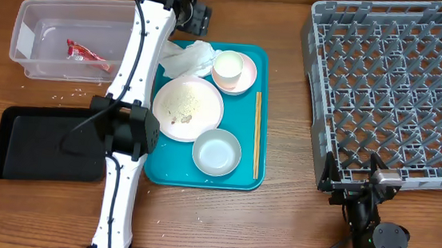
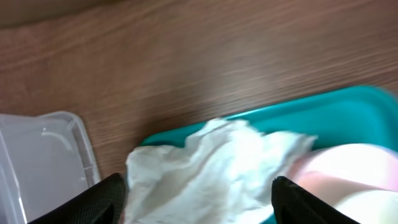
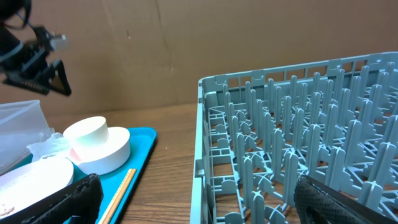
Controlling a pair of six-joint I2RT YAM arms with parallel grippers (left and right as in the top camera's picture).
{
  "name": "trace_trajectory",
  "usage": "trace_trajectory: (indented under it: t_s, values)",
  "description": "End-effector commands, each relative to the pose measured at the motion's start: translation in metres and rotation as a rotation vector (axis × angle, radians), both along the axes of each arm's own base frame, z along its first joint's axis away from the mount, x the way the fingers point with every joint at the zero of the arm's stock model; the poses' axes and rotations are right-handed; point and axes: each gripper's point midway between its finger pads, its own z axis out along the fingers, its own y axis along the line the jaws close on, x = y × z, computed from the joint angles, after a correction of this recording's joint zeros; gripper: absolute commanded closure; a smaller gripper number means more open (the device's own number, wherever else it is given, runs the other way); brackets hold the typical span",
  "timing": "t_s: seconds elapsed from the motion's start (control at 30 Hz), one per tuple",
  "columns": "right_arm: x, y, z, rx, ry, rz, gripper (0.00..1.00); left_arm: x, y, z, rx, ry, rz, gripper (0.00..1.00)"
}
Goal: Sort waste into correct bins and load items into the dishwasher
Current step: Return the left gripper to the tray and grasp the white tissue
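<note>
- Left tool (image 2: 199,202) hung wide open and tilted above and just behind the napkin (image 2: 211,168), with one finger at each side of the crumpled paper in the wrist view and nothing gripped. The fingers were not touching it.
- Napkin lay in the far left corner of the teal tray (image 1: 173,164). Its longer spread ran roughly from finger to finger, so a closing pinch would likely gather it along its length.
- Just beside it stood the cup (image 1: 228,64) on its saucer (image 1: 250,77), and the plate (image 1: 188,109) with scraps lay nearer. A blurred pink shape at the wrist view's edge could have been either dish.
- Clear tub (image 1: 21,22), with the red wrapper (image 1: 83,52) inside, sat just left of the tray, a short reach for the left arm.
- Right tool (image 3: 196,205) rested well apart, by the near corner of the rack (image 1: 401,83), fully open and empty.
- Overhead, the left arm hid the tool's tips and part of the napkin, and it partly covered the black tray (image 1: 43,144) too.
</note>
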Motion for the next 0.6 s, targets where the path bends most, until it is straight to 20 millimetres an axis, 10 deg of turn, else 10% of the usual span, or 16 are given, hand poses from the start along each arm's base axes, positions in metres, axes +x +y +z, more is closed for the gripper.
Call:
trace_trajectory:
  t_s: [0.0,0.27,0.57]
  values:
    - [0.000,-0.001,-0.001,-0.003,-0.008,-0.003,0.00,0.000,0.016,-0.038,0.068,0.068,-0.018,0.23]
    - [0.000,-0.001,-0.001,-0.002,-0.008,-0.003,0.00,-0.020,0.006,-0.086,0.040,0.216,-0.124,0.27]
    - [0.000,-0.001,-0.001,-0.003,-0.008,-0.003,0.00,-0.023,0.002,-0.090,0.034,0.224,-0.205,0.27]
